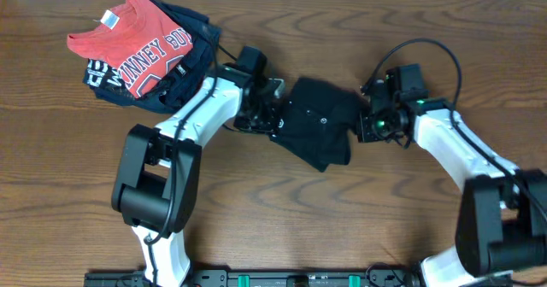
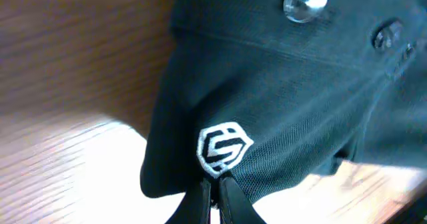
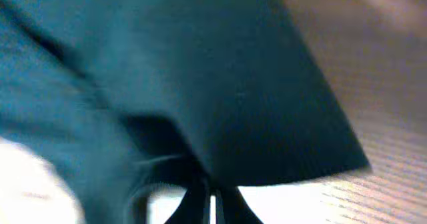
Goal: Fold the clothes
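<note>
Both the left gripper (image 2: 213, 186) and right gripper (image 3: 212, 195) pinched the soft black shirt (image 1: 320, 123) mid-frame; best lifted evenly together

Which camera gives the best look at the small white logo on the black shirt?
The left wrist view: the white logo sits close and sharp. Overhead shows the whole black shirt, logo too small to read. The right wrist shows only blurred dark fabric.

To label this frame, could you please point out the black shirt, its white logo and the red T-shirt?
black shirt (image 1: 320, 120): overhead view, middle of the fabric.
white logo (image 2: 223, 149): left wrist view, centre of the emblem.
red T-shirt (image 1: 145, 18): overhead view, plain fabric above the lettering.
</note>
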{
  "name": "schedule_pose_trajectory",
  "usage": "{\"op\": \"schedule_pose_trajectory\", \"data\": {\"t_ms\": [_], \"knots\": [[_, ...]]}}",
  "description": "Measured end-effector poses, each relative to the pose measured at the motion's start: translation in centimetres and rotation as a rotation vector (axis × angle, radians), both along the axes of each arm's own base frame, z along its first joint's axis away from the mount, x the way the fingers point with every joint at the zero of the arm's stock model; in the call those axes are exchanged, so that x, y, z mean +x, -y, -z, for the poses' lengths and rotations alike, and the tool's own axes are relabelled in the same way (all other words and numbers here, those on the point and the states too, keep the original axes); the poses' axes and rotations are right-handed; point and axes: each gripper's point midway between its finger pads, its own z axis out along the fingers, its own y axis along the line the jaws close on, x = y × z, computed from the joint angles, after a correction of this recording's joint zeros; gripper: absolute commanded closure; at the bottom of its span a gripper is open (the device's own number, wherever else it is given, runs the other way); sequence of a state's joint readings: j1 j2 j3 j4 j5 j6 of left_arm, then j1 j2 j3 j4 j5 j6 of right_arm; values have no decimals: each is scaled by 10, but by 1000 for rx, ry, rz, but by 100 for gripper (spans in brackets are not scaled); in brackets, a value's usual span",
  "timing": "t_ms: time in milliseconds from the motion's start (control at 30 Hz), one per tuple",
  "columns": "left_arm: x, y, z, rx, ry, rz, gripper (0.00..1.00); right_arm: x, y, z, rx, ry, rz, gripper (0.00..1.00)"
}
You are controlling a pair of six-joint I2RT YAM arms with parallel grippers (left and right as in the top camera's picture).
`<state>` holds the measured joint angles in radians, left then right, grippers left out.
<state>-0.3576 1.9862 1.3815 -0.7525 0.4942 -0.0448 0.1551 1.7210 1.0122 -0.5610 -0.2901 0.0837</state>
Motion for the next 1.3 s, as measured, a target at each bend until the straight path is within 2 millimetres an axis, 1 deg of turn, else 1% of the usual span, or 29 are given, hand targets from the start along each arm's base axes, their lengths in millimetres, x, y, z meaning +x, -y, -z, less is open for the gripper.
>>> {"op": "schedule_pose_trajectory", "data": {"t_ms": [67,133,167,233,267,333,367,400,433,500,600,667,700,733,767,800,833,867,933,967,1000,1033,1167,1267,1300], "knots": [[1,-10,1,8,-15,-23,94,1,10,9,-56,-17,36,99],[1,-19,1,16,-34,-46,94,4,21,12,-99,-11,67,99],[1,-21,1,17,-38,-50,93,5,24,11,-112,-6,77,97],[2,-26,2,19,-44,-62,90,6,30,12,-125,-6,100,88],[2,-27,2,19,-44,-65,87,7,34,11,-133,-4,110,80],[2,-28,2,20,-46,-66,83,8,35,8,-113,2,105,73],[2,-28,2,21,-47,-69,76,8,32,5,-86,9,82,67],[2,-28,2,23,-45,-66,73,7,28,2,-52,14,59,63],[2,-28,2,23,-44,-65,71,6,22,-2,-19,17,36,62],[3,-29,2,24,-46,-71,71,1,10,-10,47,18,-19,62],[2,-28,2,24,-47,-71,71,-10,-6,-19,132,7,-96,57],[2,-29,2,24,-48,-71,71,-18,-16,-21,168,-6,-149,53],[2,-28,2,24,-48,-71,71,-24,-21,-21,176,-17,-176,52],[2,-28,2,24,-48,-71,73,-30,-29,-21,182,-25,-214,52],[2,-28,2,24,-47,-71,78,-34,-35,-21,183,-28,-246,52],[3,-28,2,23,-47,-73,81,-37,-42,-21,184,-27,-274,54],[3,-28,2,23,-44,-71,89,-40,-50,-20,182,-20,-308,55],[4,-28,2,22,-43,-73,94,-44,-57,-18,177,-12,-339,57],[4,-28,2,21,-37,-70,94,-49,-67,-10,158,0,-373,67],[5,-28,2,20,-37,-69,94,-51,-69,-6,147,0,-376,70],[5,-28,2,20,-36,-69,94,-54,-71,0,128,-3,-374,75],[5,-28,2,20,-36,-69,94,-59,-70,9,107,-17,-363,83],[3,-28,2,23,-43,-68,94,-72,-58,31,36,-59,-318,98],[-3,-31,2,34,-66,-61,94,-71,-44,37,-9,-79,-251,99],[-6,-32,3,41,-75,-57,92,-68,-39,37,-18,-84,-219,99]]}}
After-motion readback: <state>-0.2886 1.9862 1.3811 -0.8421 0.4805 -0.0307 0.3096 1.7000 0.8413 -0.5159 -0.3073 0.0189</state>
